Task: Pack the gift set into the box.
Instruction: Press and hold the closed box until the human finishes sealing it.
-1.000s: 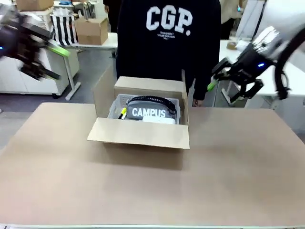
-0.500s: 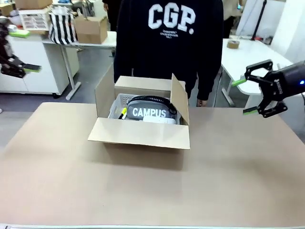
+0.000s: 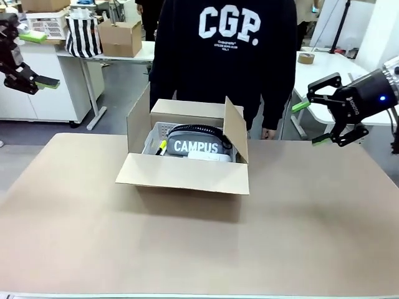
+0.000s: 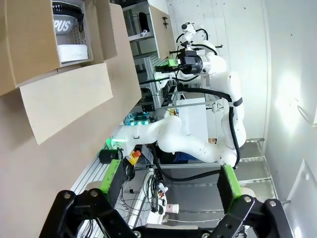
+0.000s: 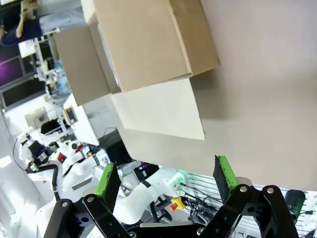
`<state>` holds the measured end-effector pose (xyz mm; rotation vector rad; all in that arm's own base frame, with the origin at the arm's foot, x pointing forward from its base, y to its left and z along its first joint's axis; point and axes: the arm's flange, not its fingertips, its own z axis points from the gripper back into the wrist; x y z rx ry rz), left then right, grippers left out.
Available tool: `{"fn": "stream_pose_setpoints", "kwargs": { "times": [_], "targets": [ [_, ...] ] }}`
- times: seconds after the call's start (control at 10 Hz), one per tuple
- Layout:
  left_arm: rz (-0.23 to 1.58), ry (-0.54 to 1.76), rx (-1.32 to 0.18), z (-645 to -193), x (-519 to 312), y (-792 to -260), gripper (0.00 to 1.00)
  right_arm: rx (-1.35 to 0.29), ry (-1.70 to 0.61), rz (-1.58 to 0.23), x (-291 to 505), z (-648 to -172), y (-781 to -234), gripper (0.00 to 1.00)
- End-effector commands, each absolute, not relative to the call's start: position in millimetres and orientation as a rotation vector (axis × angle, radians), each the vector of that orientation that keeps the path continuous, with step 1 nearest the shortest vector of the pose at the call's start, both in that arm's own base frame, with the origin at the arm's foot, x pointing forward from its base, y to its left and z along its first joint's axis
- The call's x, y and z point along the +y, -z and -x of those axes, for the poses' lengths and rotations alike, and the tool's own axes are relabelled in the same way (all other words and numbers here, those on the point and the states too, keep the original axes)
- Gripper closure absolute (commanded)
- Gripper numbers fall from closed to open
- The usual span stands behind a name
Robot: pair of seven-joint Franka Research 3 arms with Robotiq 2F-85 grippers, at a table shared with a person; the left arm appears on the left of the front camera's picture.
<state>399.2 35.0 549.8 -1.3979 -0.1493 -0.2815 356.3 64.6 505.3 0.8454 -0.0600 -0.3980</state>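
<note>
While L gripper (image 3: 38,59) & R gripper (image 3: 310,123) gape empty past table (image 3: 199,249) edges, gift set (image 3: 194,147) sits in box (image 3: 187,175).

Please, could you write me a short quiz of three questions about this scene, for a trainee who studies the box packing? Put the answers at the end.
1. True or false: the grey pouch lies inside the box.
2. Choose one. The right gripper is:
A) shut on the pouch
B) open, in the air to the right of the box
C) shut on a flap of the box
3. Fill the gap: the marker beside the pouch is coloured ____.

Key: 1 true; 2 B; 3 yellow.
</note>
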Motion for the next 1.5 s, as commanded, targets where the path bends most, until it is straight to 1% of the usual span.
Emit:
{"fn": "stream_pose_setpoints", "kwargs": {
  "times": [0.0, 1.4],
  "targets": [
    [1.380, 0.286, -0.146, -397.1, 37.8, -547.3, 0.00, -0.065, 0.372, -0.842, 57.9, -358.5, -503.9, 0.00],
    [1.380, 0.286, -0.146, -397.1, 37.8, -547.3, 0.00, -0.065, 0.372, -0.842, 57.9, -358.5, -503.9, 0.00]
  ]
}}
